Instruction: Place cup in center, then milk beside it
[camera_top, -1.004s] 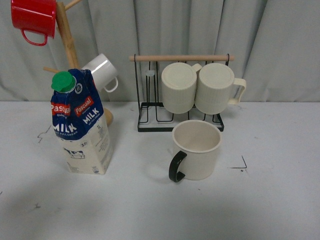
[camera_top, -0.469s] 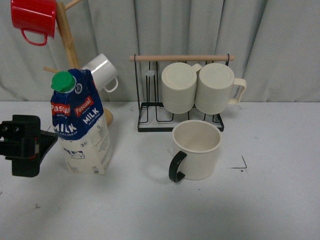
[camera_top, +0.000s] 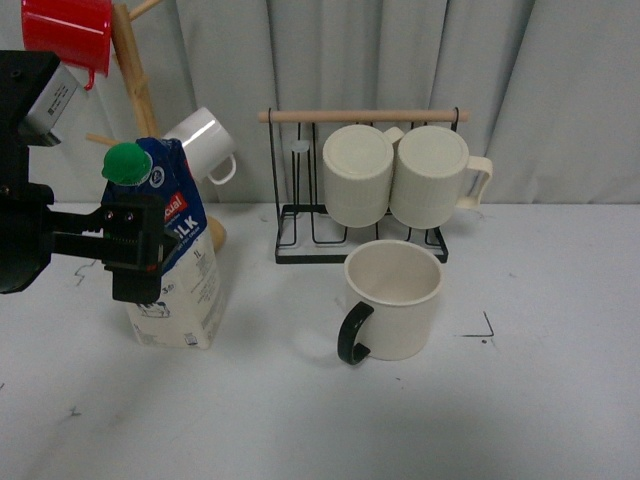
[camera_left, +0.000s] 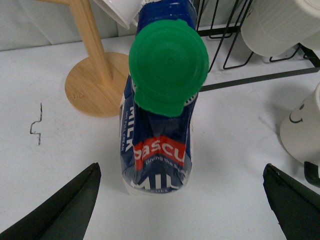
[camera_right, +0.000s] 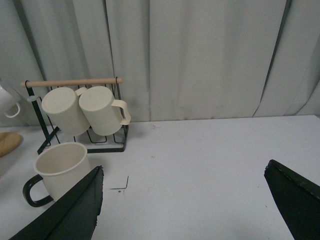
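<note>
The milk (camera_top: 180, 265), a tall carton with a blue top and green cap (camera_left: 168, 62), stands upright on the left of the white table. My left gripper (camera_top: 135, 250) hangs open in front of it. In the left wrist view the carton (camera_left: 160, 130) lies between the widely spread fingers (camera_left: 70, 205), apart from both. The cup (camera_top: 393, 300), cream-white with a black handle, stands upright near the table's middle; its smiley side (camera_left: 302, 120) shows at the edge of the left wrist view. My right gripper (camera_right: 185, 167) is open over bare table, to the right of the cup (camera_right: 62, 167).
A black wire rack (camera_top: 290, 215) with two ribbed cream mugs (camera_top: 400, 175) stands just behind the cup. A wooden mug tree (camera_top: 135, 80) behind the milk holds a red mug (camera_top: 68, 35) and a small white mug (camera_top: 205, 140). A grey curtain closes off the back.
My left arm has come in from the left and moved right until it overlaps the milk carton. Cup and milk have not moved.
</note>
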